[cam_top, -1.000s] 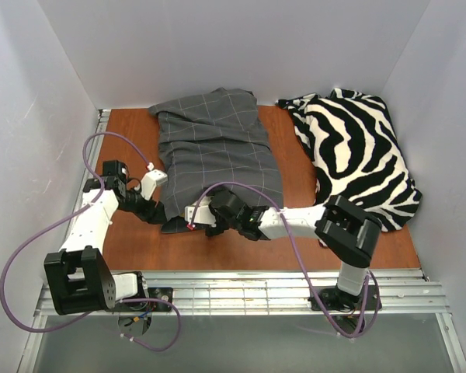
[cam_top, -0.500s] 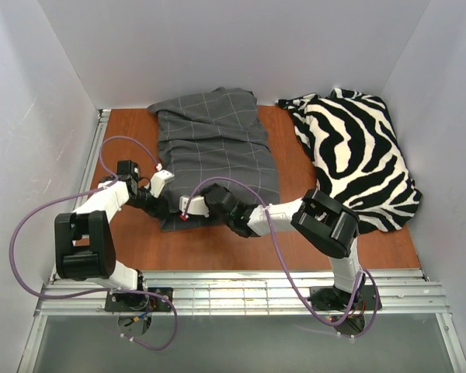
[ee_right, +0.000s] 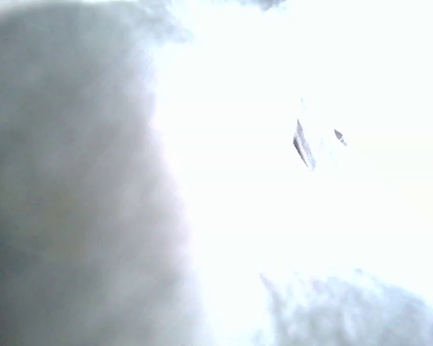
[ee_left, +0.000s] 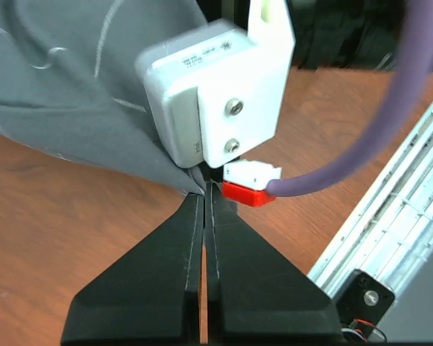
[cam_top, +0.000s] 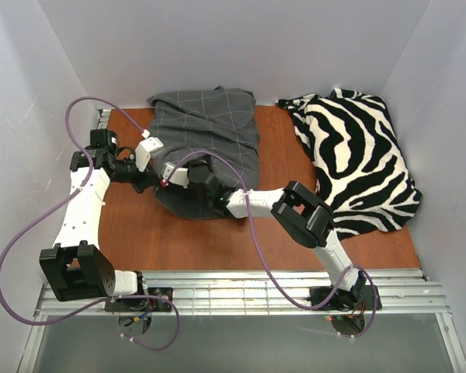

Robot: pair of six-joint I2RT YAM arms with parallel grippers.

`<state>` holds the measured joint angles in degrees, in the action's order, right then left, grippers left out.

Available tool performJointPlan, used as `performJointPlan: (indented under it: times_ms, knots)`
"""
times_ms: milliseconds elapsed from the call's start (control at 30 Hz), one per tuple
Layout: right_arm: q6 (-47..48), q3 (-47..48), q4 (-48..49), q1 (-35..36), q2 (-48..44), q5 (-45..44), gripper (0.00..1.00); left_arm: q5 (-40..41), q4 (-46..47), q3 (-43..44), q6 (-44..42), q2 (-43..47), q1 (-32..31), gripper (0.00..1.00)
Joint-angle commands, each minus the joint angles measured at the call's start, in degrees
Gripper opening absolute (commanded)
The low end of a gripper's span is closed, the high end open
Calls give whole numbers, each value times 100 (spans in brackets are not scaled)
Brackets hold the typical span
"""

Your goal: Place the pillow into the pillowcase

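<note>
The dark grey pillowcase (cam_top: 210, 136) with thin light grid lines lies puffed up at the table's middle back. My left gripper (cam_top: 154, 184) is at its near left corner. In the left wrist view this gripper (ee_left: 204, 191) is shut, pinching a tip of the grey pillowcase (ee_left: 65, 94). My right gripper (cam_top: 165, 177) reaches in from the right to the same edge, shut, with its fingers buried in the cloth. Its white camera housing (ee_left: 216, 101) sits just beyond my left fingertips. The right wrist view is a grey and white blur. The pillow is hidden.
A zebra-striped fabric (cam_top: 357, 155) lies bunched at the back right. The brown table (cam_top: 140, 233) ends at a metal rail (cam_top: 241, 284) in front. White walls close in on the left, back and right. Purple cables loop above both arms.
Both grippers closed at the pillowcase's near edge, then moved left and back together. The cloth's near left edge went with them and now bulges under the right arm.
</note>
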<state>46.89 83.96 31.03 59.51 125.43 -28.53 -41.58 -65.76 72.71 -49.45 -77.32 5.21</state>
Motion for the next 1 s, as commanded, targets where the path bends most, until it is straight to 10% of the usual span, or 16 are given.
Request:
performJointPlan:
  times_ms: [0, 200, 367, 633, 967]
  knots:
    - [12, 322, 334, -299, 604, -653, 1, -1457, -1466, 296, 312, 525, -187, 0]
    - [22, -730, 151, -238, 127, 99, 1, -1546, -1431, 640, 655, 472, -82, 0]
    - [-689, -2136, -1315, 298, -1878, 1541, 41, -1440, -483, -168, 1402, 718, 689, 0]
    - [-1148, -1515, -5044, -165, -4333, 4022, 82, 111, 650, -1276, 2061, 104, 990, 0]
    - [-1111, -329, -6195, -1609, -823, 4405, 61, 975, 1820, -601, 3326, -1671, 1008, 0]
